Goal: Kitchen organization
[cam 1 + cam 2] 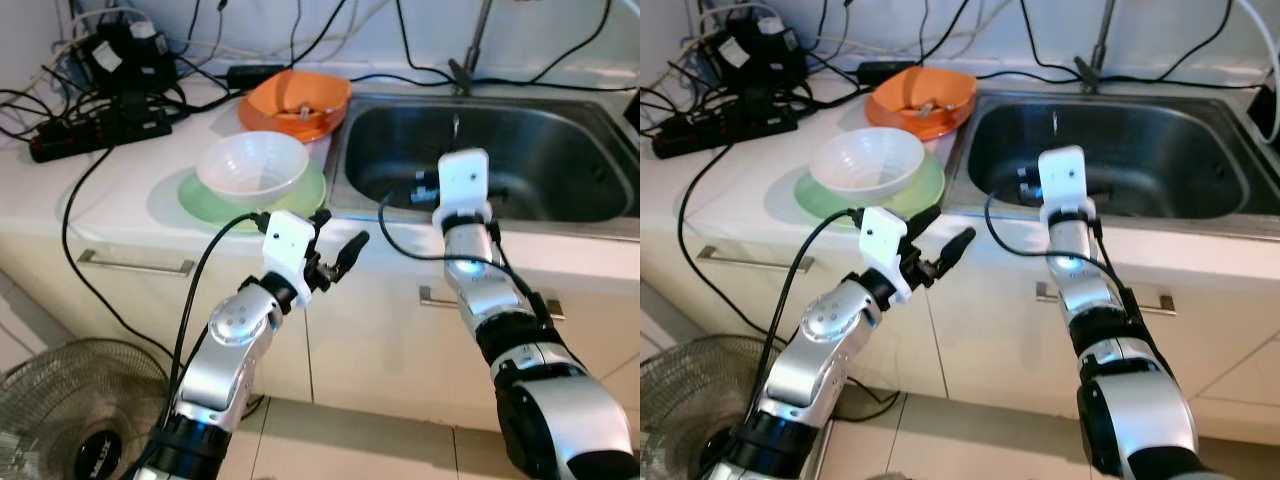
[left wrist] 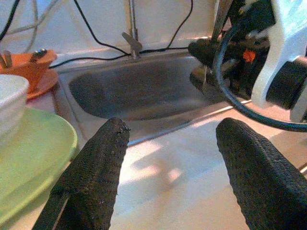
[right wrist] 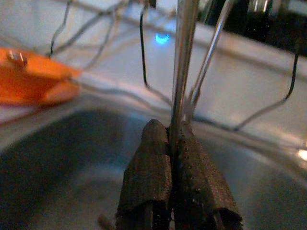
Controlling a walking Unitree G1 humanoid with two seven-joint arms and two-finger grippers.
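My right gripper (image 3: 173, 143) is over the steel sink (image 1: 560, 150), shut on a thin metal utensil (image 3: 184, 57) whose shaft sticks straight up between the pads. My left gripper (image 1: 337, 235) is open and holds nothing. It hovers at the counter's front edge, just right of a green plate (image 1: 200, 200). A white bowl (image 1: 252, 165) sits on that plate. Behind them, by the sink's left rim, an orange bowl (image 1: 295, 102) holds some small items.
A faucet (image 1: 470, 60) rises behind the sink. A black power strip (image 1: 100, 130) and tangled cables lie at the counter's back left. Cabinet fronts with a metal handle (image 1: 135, 265) are below, and a floor fan (image 1: 60, 400) stands at lower left.
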